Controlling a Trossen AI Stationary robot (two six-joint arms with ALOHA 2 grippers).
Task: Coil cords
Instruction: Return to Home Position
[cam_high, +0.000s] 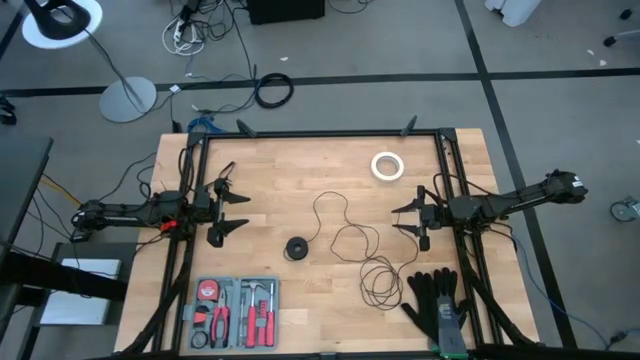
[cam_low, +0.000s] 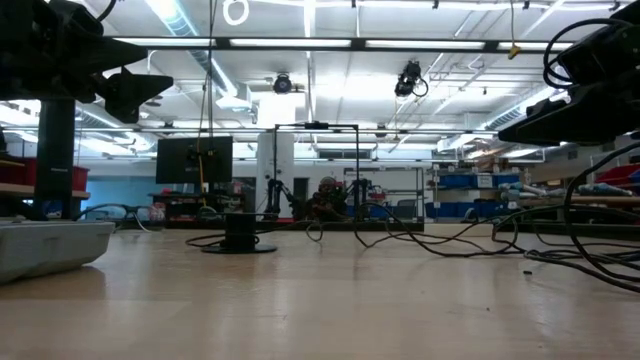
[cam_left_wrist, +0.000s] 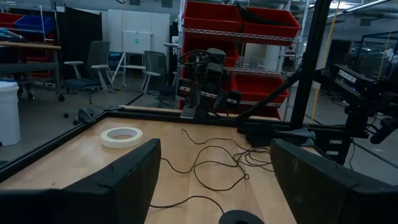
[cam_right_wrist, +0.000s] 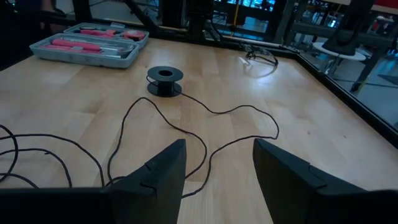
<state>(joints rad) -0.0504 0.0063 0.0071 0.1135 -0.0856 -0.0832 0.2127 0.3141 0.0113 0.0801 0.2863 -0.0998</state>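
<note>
A thin black cord (cam_high: 350, 240) lies in loose loops on the wooden table, joined to a small round black spool (cam_high: 297, 247) that stands on its flat base; the spool also shows in the right wrist view (cam_right_wrist: 165, 81) and the low view (cam_low: 238, 232). The cord also shows in the left wrist view (cam_left_wrist: 211, 165). My left gripper (cam_high: 238, 213) is open above the table's left part, left of the spool. My right gripper (cam_high: 403, 218) is open above the table's right part, right of the cord's loops. Neither touches anything.
A white tape ring (cam_high: 387, 166) lies far right of centre. A grey tool tray (cam_high: 234, 312) with red-handled tools sits at the near edge. Black gloves (cam_high: 436, 300) lie near right. A black frame (cam_high: 320, 134) borders the table.
</note>
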